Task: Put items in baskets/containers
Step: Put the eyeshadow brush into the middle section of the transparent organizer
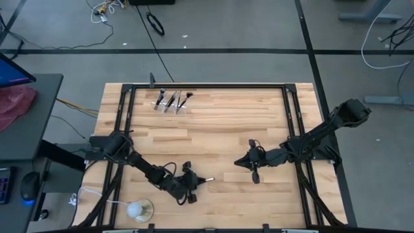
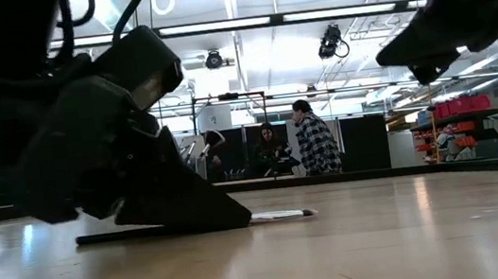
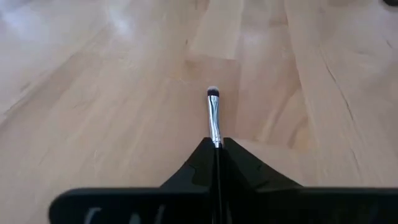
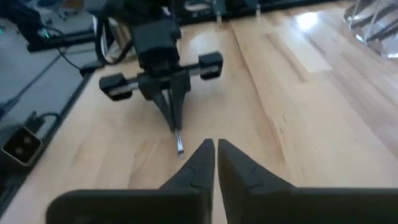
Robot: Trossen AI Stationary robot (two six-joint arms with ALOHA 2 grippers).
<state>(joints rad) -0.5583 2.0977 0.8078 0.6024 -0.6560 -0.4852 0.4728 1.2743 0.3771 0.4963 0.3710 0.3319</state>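
Near the tabletop's [image 1: 226,123] front edge, the left gripper's [image 3: 216,144] fingers clench a makeup brush [image 3: 214,115] lying flat, its bristle tip poking out beyond them; the right gripper [image 4: 215,148] hovers nearby, fingers closed on nothing.

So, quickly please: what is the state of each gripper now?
Left gripper: shut on a makeup brush.
Right gripper: shut, holding nothing.

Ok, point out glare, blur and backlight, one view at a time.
Low view: ceiling lights backlight the left gripper, near-black over the brush. Left wrist view: soft glare on the table. Right wrist view: the holder is a blurred glint.
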